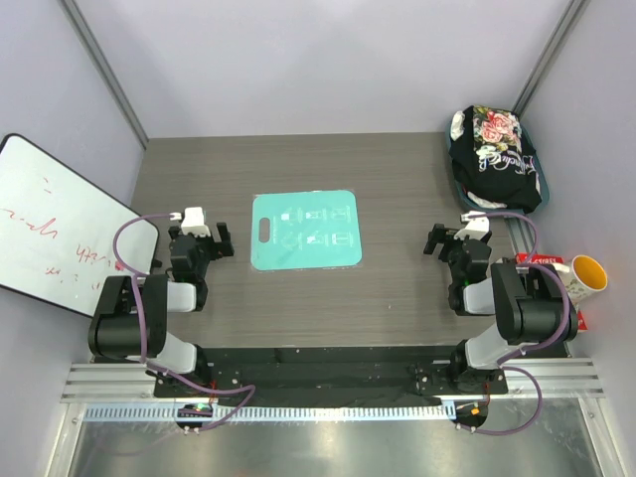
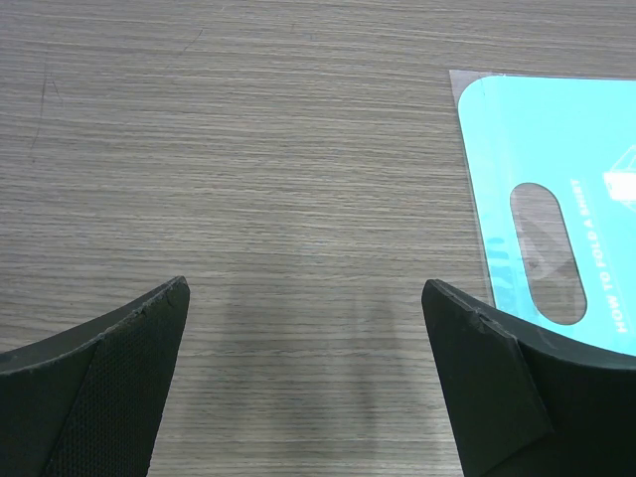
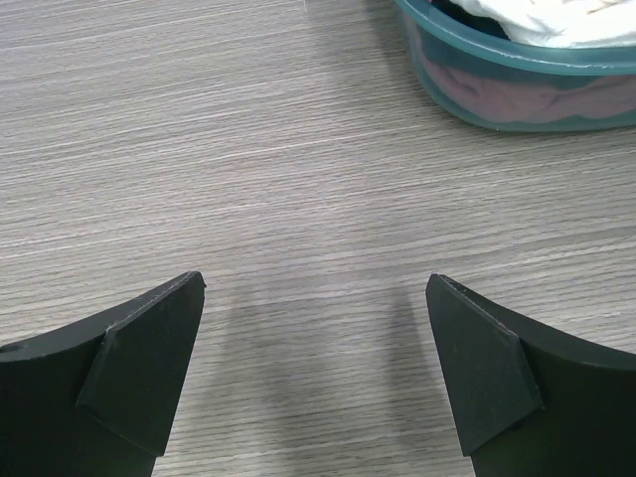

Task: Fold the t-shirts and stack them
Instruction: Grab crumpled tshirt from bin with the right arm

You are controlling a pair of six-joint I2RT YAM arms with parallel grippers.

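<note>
A black t-shirt with a pink-rose print and white script [image 1: 494, 149] lies bunched on top of a teal basket [image 1: 543, 177] at the back right of the table. White cloth [image 3: 556, 18] shows inside the basket [image 3: 497, 75] in the right wrist view. My left gripper [image 1: 207, 238] is open and empty, low over bare wood left of the teal board; in its wrist view [image 2: 303, 298] only table lies between the fingers. My right gripper [image 1: 449, 238] is open and empty, a short way in front of the basket, with bare wood between its fingers [image 3: 313, 293].
A flat teal plastic board [image 1: 304, 230] with a handle slot lies at the table's middle; its left edge shows in the left wrist view [image 2: 556, 199]. A whiteboard [image 1: 50, 229] leans at the left. A yellow cup [image 1: 586, 273] and a red-and-white box stand at the right edge.
</note>
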